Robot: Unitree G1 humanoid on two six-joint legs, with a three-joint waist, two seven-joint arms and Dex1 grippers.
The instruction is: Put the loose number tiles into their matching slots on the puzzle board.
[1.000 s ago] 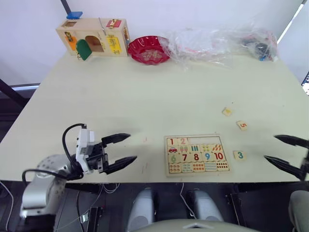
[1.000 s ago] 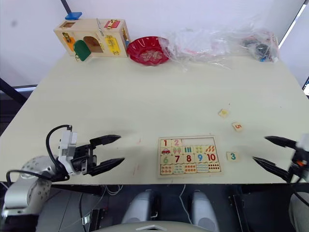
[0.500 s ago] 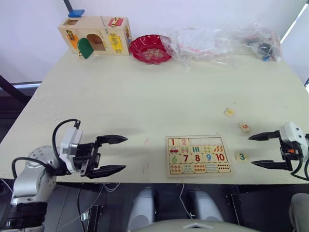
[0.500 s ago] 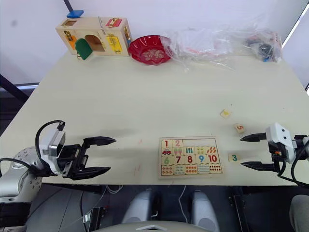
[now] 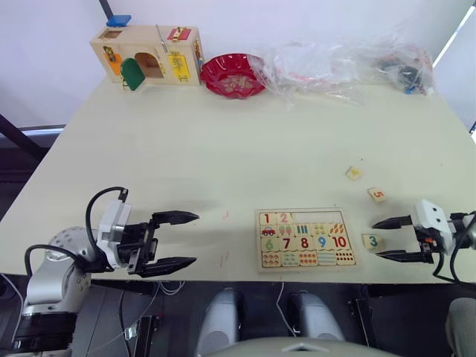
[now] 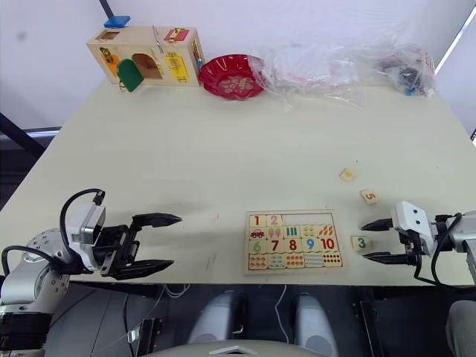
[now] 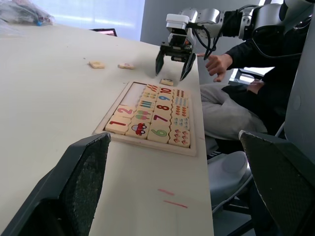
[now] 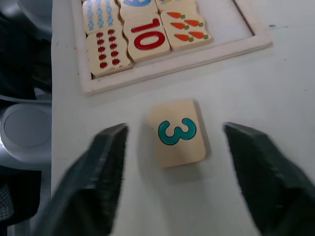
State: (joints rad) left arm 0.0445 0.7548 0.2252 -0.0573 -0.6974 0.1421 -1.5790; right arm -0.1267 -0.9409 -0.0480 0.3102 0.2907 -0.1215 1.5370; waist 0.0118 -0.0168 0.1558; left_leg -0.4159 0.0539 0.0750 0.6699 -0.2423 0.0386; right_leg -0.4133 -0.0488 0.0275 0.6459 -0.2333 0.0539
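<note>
Left tool gapes wide, empty, over bare pale worktop. Light-wood puzzle board sits centre-front. Small pale wooden tile printed 3 lies beside it, between the open right tool fingers, untouched.

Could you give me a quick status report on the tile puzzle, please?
Right gripper open, straddling the 3 tile, not touching. Left gripper open, idle left of the puzzle board. Two more tiles loose. Nothing in the way.

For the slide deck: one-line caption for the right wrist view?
Open right gripper straddles the loose 3 tile lying just outside the puzzle board.
</note>
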